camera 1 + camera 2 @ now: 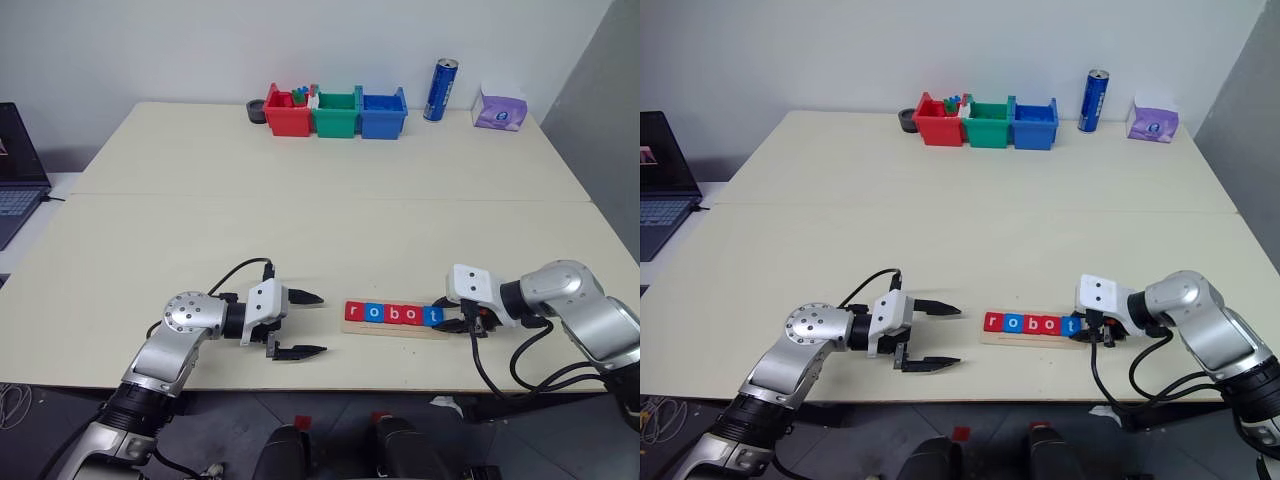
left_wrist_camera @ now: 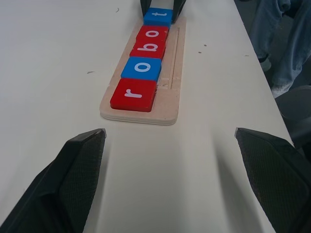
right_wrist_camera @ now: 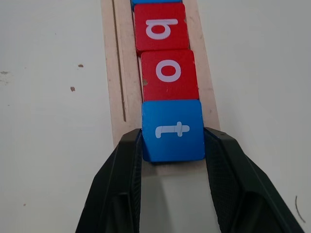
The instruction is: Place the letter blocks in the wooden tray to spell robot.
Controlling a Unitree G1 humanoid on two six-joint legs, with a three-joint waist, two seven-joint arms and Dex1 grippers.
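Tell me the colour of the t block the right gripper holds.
Blue, with a white letter: the t block between the right gripper fingers; clearest in the right wrist view.

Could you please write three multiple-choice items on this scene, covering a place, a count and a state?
1. Where does the blue t block sit?
A. at the wooden tray's end nearest the right gripper
B. in the green bin
C. beside the laptop

2. How many red letter blocks lie in the tray?
A. one
B. three
C. five

3. How does the left gripper stand?
A. shut on the r block
B. open, holding nothing
C. shut on the can

Answers: 1 A, the t ends the row between the right jaws. 2 B, r, b and the second o are red. 3 B, its jaws stand wide apart beside the tray.
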